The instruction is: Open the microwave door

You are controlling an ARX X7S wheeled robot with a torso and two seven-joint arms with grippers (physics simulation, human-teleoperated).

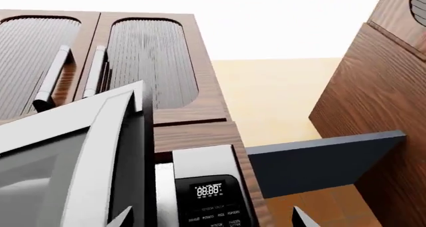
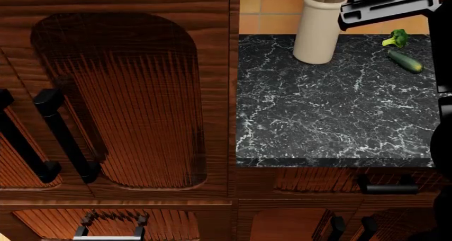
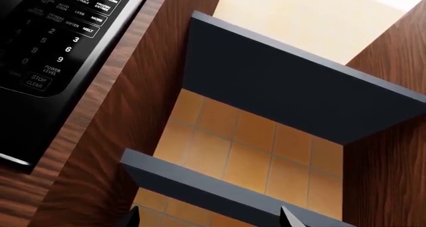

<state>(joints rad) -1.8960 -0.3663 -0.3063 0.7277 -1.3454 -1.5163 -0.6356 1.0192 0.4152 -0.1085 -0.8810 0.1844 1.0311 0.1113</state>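
**Microwave door swung partly out from the wood surround**

Beside the control panel (image 1: 207, 197), in the left wrist view, the microwave door (image 1: 87, 157) stands ajar: a flat slab with a brushed silver frame, a grey window and a black edge, angled away from the oven front. The panel is glossy black with a small white digit display and rows of tiny labels; the right wrist view shows its number keys (image 3: 50, 42). Above the door sit two dark wood cabinets (image 1: 153, 62) with arched, ribbed glass fronts and slim metal bar handles. To the side of the panel, matte dark blue-grey shelves (image 3: 293, 82) jut out over orange square tiles (image 3: 233, 147).

Only the pointed tips of the left gripper (image 1: 209, 222) and right gripper (image 3: 209, 219) show; both pairs of jaws stand apart, holding nothing.

In the head view, a black marble tabletop (image 2: 332, 114) with white veins carries a cream cylindrical jar (image 2: 318, 32), a broccoli floret (image 2: 397, 38) and a cucumber (image 2: 405, 61).
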